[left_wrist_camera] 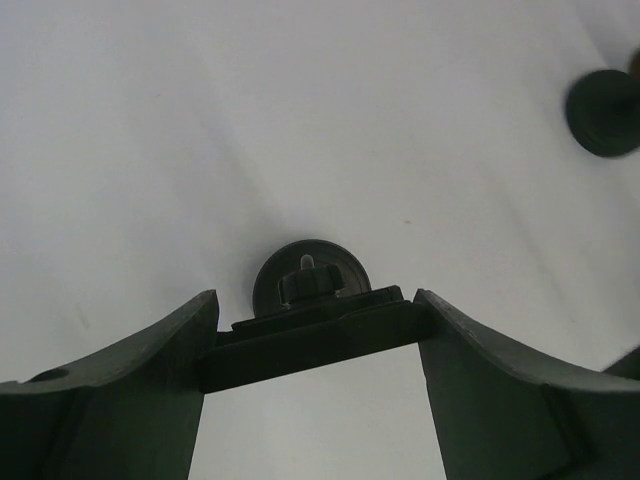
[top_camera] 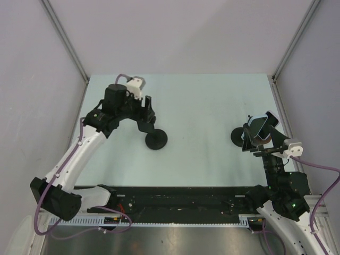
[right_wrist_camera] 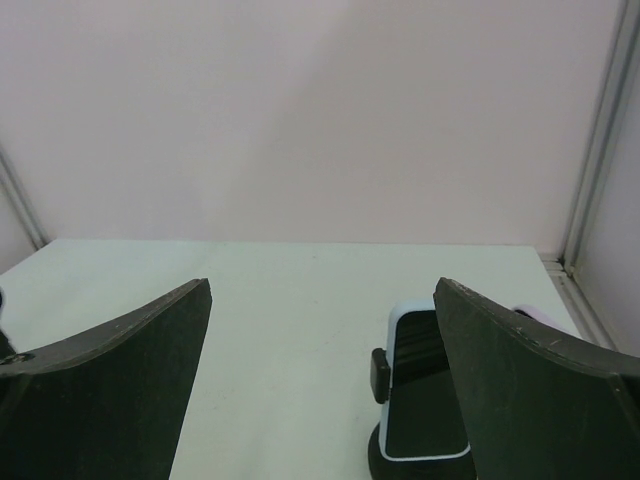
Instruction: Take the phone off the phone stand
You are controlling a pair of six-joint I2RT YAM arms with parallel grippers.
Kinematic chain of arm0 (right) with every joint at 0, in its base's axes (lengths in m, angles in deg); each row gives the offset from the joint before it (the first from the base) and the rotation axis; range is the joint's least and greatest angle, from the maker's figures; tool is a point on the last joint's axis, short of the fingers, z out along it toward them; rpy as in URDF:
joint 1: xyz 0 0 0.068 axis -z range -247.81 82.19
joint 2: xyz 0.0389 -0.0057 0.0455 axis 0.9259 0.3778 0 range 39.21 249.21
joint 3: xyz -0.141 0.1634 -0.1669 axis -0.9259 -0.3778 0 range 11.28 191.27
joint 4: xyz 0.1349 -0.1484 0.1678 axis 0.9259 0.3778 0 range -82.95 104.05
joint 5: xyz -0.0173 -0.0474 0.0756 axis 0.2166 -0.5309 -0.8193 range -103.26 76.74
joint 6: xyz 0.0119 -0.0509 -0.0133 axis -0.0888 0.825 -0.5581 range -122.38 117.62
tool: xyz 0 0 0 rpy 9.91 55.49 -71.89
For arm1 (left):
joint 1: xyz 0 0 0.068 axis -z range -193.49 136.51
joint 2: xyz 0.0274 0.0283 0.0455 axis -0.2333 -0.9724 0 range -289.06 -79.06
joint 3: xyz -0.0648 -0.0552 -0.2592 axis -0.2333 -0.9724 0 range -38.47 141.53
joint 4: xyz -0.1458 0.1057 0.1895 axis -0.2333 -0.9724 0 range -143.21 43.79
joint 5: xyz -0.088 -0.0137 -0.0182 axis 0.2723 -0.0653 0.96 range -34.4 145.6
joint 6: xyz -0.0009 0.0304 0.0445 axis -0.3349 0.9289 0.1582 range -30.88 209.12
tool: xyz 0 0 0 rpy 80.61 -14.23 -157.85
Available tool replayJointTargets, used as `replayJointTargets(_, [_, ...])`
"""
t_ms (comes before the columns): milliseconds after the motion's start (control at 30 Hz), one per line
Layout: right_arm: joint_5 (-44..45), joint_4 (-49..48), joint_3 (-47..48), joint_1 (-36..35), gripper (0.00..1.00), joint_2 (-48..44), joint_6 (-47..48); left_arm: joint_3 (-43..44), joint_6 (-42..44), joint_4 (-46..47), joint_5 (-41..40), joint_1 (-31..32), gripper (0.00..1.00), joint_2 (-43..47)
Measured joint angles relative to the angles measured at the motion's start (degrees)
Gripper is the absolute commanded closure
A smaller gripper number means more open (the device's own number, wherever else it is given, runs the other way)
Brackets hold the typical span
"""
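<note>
Step in hand: approach. The phone is not out yet.

Right gripper (right_wrist_camera: pixel 322 300) is wide open with nothing in it. Another phone (right_wrist_camera: pixel 420 400) sits just ahead of it, off toward the right finger and partly hidden behind it, so it's not centred between the jaws. That phone is in another stand (top_camera: pixel 237 137), screen up and tilted, at about 3 o'clock on the desk (top_camera: pixel 207 106).

Left gripper (left_wrist_camera: pixel 315 300) is closed part-way onto the phone and cradle of the phone stand (top_camera: pixel 156 140) at about 9 o'clock. They reach both fingers. That stand is well apart from the one at 3 o'clock, and my read is that the left gripper already holds the stand we care about.

Next move, as I judge it: slide the right gripper toward 9 o'clock until the phone's long edges sit between the fingers, close on them, then pull up along the cradle's tilt. Risk: the side clamp hangs on and the whole stand lifts with the phone.

Room: tight on the 3 o'clock side, with the desk edge and frame post (top_camera: pixel 295 40) close to the other phone. Toward 12 o'clock and the desk centre it's open, so retreat that way.
</note>
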Motion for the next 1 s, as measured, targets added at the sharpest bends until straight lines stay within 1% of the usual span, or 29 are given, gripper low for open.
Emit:
replayJointTargets(100, [-2.9, 0.2, 0.5, 0.0, 0.00, 0.6, -0.8, 1.8, 1.8, 0.0, 2.8, 5.7, 0.87, -1.8])
replayJointTargets(200, [-7.8, 0.9, 3.3, 0.0, 0.00, 3.8, -1.9, 2.4, 3.2, 0.3, 5.0, 10.3, 0.87, -3.7])
replayJointTargets(400, [-23.0, 3.0, 12.0, 0.0, 0.00, 16.9, -4.2, 2.4, 4.4, 1.0, 6.5, 15.7, 0.88, -6.4])
replayJointTargets(467, [-26.6, 3.5, 14.1, 0.0, 0.00, 22.7, -5.7, 2.0, 4.7, 1.6, 6.8, 16.8, 0.90, -6.4])
replayJointTargets(567, [-29.9, 5.0, 16.0, -0.1, 0.00, 30.9, -8.0, 1.1, 4.7, 3.1, 7.6, 17.5, 0.91, -6.4])
replayJointTargets(733, [-36.1, 6.6, 16.3, -0.1, 0.00, 41.2, -10.8, -1.3, 3.6, 6.3, 8.3, 17.7, 0.91, -5.3])
replayJointTargets(1000, [-47.1, 4.2, 16.3, -0.1, 0.00, 50.5, -11.3, -3.1, 2.1, 8.7, 8.3, 17.7, 0.90, -4.4])
